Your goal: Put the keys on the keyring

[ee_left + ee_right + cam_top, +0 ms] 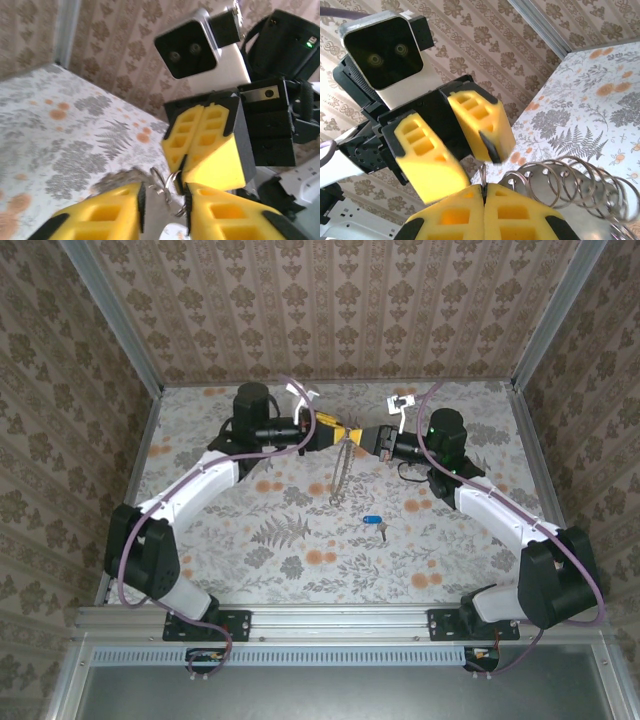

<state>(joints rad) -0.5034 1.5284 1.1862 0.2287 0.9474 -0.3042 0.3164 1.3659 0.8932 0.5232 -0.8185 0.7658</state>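
The keyring (340, 472), a chain of thin metal rings, hangs above the middle of the table from where both grippers meet. My right gripper (372, 437) is shut on its top ring (483, 175), its yellow pads pressed together (484, 189). The remaining rings (535, 184) hang down toward the table. My left gripper (342, 430) faces it with its jaws apart (165, 195), and a ring (170, 178) lies in the gap close to one finger without being pinched. The keys (372, 521), a small blue head with short metal blades, lie on the table below the hanging chain.
The floral table top (300, 540) is walled by patterned panels with metal corner posts (120, 330). Purple cables (140, 560) loop along both arms. The arm bases (200, 620) sit at the near edge.
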